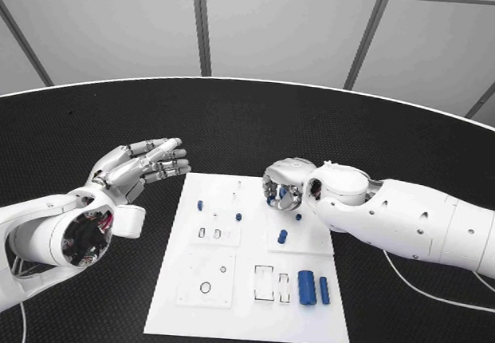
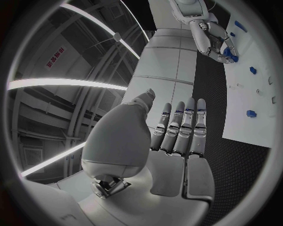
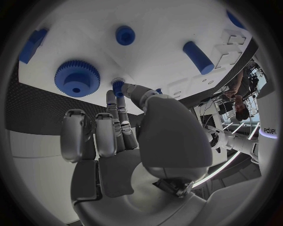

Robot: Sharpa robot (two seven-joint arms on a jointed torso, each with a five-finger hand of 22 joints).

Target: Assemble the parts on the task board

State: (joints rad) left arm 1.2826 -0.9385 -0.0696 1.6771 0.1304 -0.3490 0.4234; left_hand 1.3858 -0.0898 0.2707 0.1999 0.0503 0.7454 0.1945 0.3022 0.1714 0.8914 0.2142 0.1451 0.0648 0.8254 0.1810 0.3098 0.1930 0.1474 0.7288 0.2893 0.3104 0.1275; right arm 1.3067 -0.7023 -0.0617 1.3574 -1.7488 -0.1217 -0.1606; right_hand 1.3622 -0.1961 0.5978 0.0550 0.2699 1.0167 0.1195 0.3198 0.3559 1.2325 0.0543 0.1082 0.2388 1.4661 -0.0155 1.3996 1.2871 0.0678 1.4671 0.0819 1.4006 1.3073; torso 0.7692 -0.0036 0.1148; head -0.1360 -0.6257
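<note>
The white task board [image 1: 248, 316] lies in the middle of the table. My right hand [image 1: 283, 186] hovers low over its far right part. There its thumb and a finger pinch a small blue peg [image 3: 118, 87] that touches the board [image 3: 165, 28], right beside a blue gear [image 3: 77, 78]. A short blue cylinder [image 3: 197, 57] and a small round blue part [image 3: 125, 35] lie further along the board. My left hand [image 1: 144, 163] is raised left of the board, fingers straight and together, holding nothing [image 2: 177, 132].
Two larger blue cylinders [image 1: 305, 286] [image 1: 324, 289] lie at the board's near right, beside rectangular slots [image 1: 264, 283]. A blue peg [image 1: 281, 237] lies mid-board, and small blue pieces [image 1: 200, 205] [image 1: 238, 216] sit at the far left. Black table [image 1: 89, 127] surrounds the board.
</note>
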